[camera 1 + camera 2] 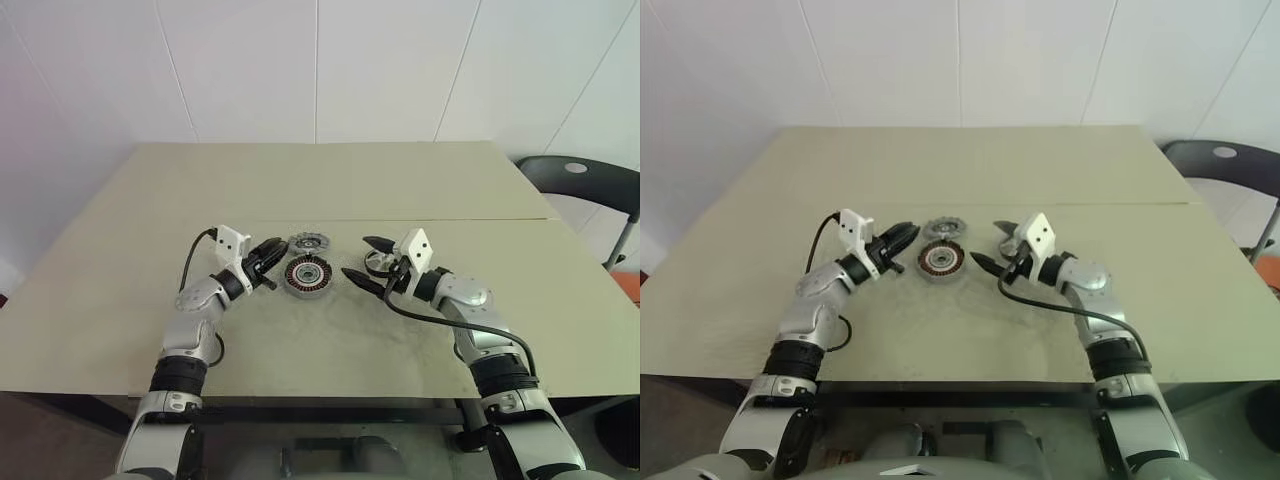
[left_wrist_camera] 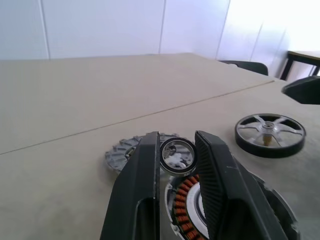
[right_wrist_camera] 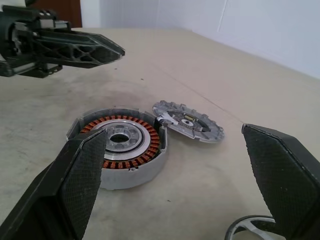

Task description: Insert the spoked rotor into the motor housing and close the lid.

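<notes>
At the middle of the tabletop point(image 1: 120, 300) the motor housing point(image 1: 306, 276) is lying flat, copper windings facing up. Just beyond it, at about twelve o'clock and touching or nearly touching its rim, the lid point(image 1: 309, 243) is resting tilted. At three o'clock from the housing, a little apart, the spoked rotor point(image 2: 270, 134) is lying on the tabletop, partly hidden behind the right gripper point(image 1: 369, 260) in the head views. That gripper's jaws are being held wide apart, gripping nothing, pointed toward the housing. At nine o'clock from the housing, the left gripper point(image 1: 268, 264) is being held level above the tabletop, its jaws narrowed onto a small dark-rimmed metal ring point(image 2: 177, 155) pinched between the fingertips.
</notes>
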Action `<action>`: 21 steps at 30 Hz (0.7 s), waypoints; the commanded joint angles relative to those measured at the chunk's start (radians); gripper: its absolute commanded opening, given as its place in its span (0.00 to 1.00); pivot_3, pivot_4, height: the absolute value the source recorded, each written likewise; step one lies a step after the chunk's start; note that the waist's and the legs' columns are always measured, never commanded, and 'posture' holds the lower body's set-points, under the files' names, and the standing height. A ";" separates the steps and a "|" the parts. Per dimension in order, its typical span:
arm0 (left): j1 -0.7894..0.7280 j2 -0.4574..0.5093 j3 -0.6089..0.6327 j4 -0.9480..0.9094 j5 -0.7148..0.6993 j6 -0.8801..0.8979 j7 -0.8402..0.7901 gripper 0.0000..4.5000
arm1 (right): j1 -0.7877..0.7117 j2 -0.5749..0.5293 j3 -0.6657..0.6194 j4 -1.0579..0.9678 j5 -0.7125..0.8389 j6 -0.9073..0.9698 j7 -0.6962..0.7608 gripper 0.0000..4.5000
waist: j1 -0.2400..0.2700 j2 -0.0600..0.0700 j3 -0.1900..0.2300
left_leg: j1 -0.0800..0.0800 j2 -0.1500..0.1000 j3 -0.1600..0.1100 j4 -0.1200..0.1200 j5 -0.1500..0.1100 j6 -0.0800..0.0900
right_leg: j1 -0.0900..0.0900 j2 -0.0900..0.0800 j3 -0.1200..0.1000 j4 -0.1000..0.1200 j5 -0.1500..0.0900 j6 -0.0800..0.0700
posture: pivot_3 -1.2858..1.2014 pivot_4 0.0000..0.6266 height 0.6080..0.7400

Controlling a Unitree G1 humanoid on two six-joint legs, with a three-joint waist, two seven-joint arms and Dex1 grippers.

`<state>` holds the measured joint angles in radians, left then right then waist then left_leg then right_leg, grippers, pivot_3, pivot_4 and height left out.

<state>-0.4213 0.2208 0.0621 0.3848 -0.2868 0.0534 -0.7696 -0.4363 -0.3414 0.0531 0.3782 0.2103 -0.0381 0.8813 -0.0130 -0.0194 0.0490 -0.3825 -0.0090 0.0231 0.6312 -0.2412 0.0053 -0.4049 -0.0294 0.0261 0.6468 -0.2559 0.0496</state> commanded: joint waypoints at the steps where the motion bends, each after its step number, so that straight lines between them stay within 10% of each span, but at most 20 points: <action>1: -0.010 0.009 -0.042 -0.034 0.013 -0.022 -0.043 0.16 | -0.022 0.009 -0.002 -0.014 0.002 -0.024 -0.002 1.00 | 0.001 0.000 0.000 | 0.000 0.000 0.000 0.000 0.000 0.000 | 0.000 0.000 0.000 0.000 0.000 0.000 | 0.52 0.00 1.00; 21: -0.095 -0.025 -0.161 0.112 0.169 -0.124 0.019 0.16 | -0.004 0.014 -0.004 -0.052 0.017 0.013 0.020 1.00 | 0.000 0.000 0.000 | -0.001 0.000 0.000 0.001 0.000 0.000 | -0.001 0.002 -0.001 0.001 0.001 0.002 | 0.52 0.00 1.00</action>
<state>-0.5017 0.1939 -0.0901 0.5191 -0.1169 -0.0721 -0.7394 -0.4312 -0.3312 0.0565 0.3681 0.2132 -0.0198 0.9058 -0.0129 -0.0194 0.0489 -0.3834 -0.0090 0.0232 0.6321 -0.2410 0.0057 -0.4056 -0.0274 0.0255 0.6476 -0.2550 0.0516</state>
